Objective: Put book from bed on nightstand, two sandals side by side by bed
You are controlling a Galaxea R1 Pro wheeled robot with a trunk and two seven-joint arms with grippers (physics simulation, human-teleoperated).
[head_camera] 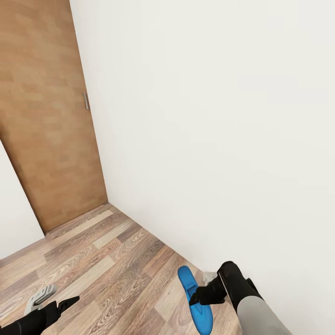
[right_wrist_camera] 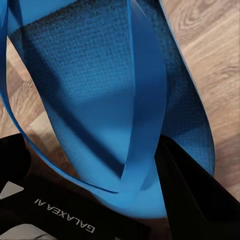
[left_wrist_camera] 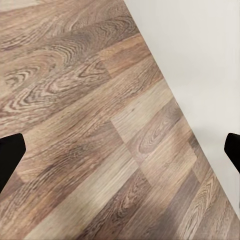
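One bright blue sandal (head_camera: 187, 280) hangs low over the wood-plank floor, close to the foot of the white wall. My right gripper (head_camera: 201, 296) is shut on it. In the right wrist view the sandal's blue strap (right_wrist_camera: 145, 100) runs between the two black fingers, with the textured sole (right_wrist_camera: 75, 75) behind it. My left gripper (head_camera: 52, 298) is low at the left, open and holding nothing. Its fingertips (left_wrist_camera: 9, 156) stand far apart over bare floor in the left wrist view. The book, the bed and the nightstand are out of view.
A plain white wall (head_camera: 209, 139) stands close ahead and to the right, meeting the floor (head_camera: 107, 260) on a diagonal. A light-brown wooden door (head_camera: 46, 116) with a small metal handle (head_camera: 85, 100) closes the far left corner. Open floor lies to the left.
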